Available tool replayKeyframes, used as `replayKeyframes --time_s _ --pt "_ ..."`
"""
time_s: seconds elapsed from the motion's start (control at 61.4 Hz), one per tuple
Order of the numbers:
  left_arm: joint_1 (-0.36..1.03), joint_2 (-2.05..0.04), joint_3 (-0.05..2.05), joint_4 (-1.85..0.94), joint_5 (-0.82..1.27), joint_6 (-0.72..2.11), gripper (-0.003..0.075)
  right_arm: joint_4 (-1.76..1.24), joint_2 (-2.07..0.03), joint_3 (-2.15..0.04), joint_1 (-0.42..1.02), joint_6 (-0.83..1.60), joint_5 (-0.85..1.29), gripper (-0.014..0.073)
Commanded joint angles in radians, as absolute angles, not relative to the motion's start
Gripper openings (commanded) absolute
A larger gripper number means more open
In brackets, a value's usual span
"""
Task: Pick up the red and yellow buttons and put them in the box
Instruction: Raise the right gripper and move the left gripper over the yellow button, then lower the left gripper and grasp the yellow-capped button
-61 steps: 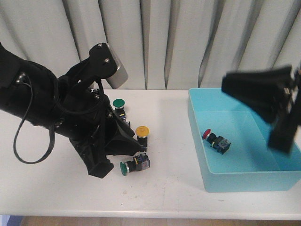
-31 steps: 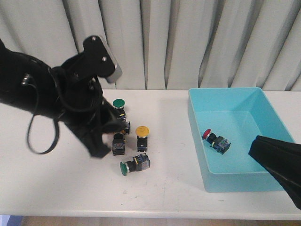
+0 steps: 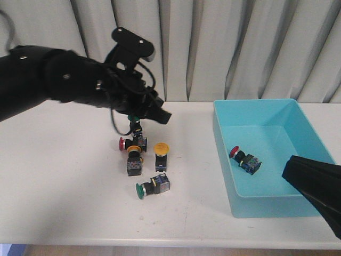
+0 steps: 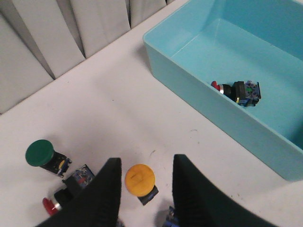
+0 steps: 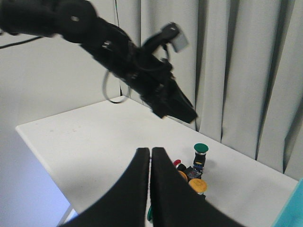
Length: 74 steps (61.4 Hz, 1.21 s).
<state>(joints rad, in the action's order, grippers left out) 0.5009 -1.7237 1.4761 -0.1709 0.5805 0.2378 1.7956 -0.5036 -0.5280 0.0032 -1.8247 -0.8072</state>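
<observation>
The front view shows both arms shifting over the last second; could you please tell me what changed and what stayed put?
The left pincer moved toward the back of the table, staying high above it, open and empty, uncovering a red button on the table. The right arm dropped from over the box to the near right corner, its pincer shut. The yellow button and the red button in the box stayed put.

1. The box [image 3: 250,205] is a large turquoise-blue rectangular bin with tall smooth walls. It stands open on the right part of the white table.
2. One red button [image 3: 245,159] lies on its side on the floor of the box, near the left wall, its red cap toward that wall.
3. The yellow button [image 3: 161,154] stands upright on the table, left of the box, its round yellow cap on top.
4. Another red button [image 3: 128,144] lies on its side just left of the yellow one, its cap pointing left.
</observation>
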Motion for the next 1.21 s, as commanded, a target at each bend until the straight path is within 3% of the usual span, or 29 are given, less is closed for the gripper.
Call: replayKeyframes --time_s 0.0,0.179,0.342,1.189 --pt "0.485 -1.774 1.631 -0.185 0.592 0.192 0.0335 1.769 -0.51 -0.553 0.0 -1.805 -0.785 -0.0006" --pt "0.465 -1.934 1.813 -0.185 0.712 0.084 0.0437 1.769 -0.51 -0.553 0.0 -1.798 -0.785 -0.0006" --pt "0.454 -2.03 1.858 -0.185 0.736 0.067 0.0484 1.769 -0.51 -0.552 0.0 -1.795 -0.789 -0.0006" --pt "0.451 -2.204 1.858 -0.215 0.776 0.014 0.0491 1.769 -0.506 -0.483 0.0 -1.788 -0.8 -0.0006"
